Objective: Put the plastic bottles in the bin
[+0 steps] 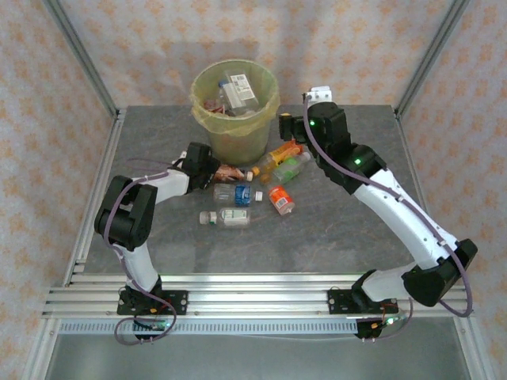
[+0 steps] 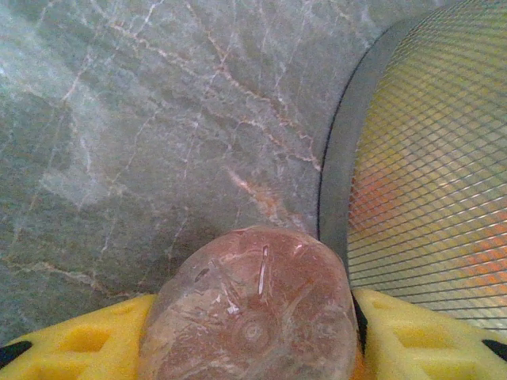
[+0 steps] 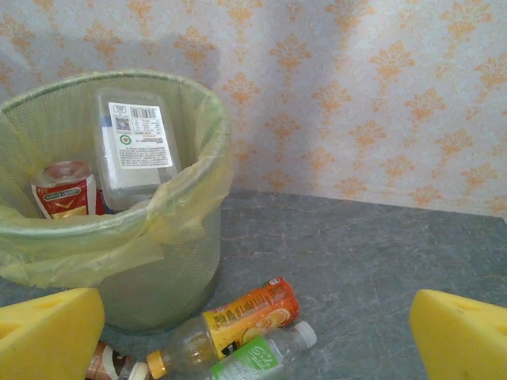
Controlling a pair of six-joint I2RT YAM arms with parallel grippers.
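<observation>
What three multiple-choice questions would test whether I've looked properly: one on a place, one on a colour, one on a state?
1. Where is the pinkish bottle?
A. Inside the bin
B. Between the fingers of the left gripper
C. Under the right gripper

2. What colour is the bin's bag?
A. Yellowish
B. Black
C. Blue

3. How is the right gripper?
A. Clamped on a bottle
B. Gripping the bin's rim
C. Open and empty

Answers: 1 B, yellow fingers flank it in the left wrist view. 2 A, it folds yellowish over the rim. 3 C, its fingers stand wide apart, gripping nothing.
</observation>
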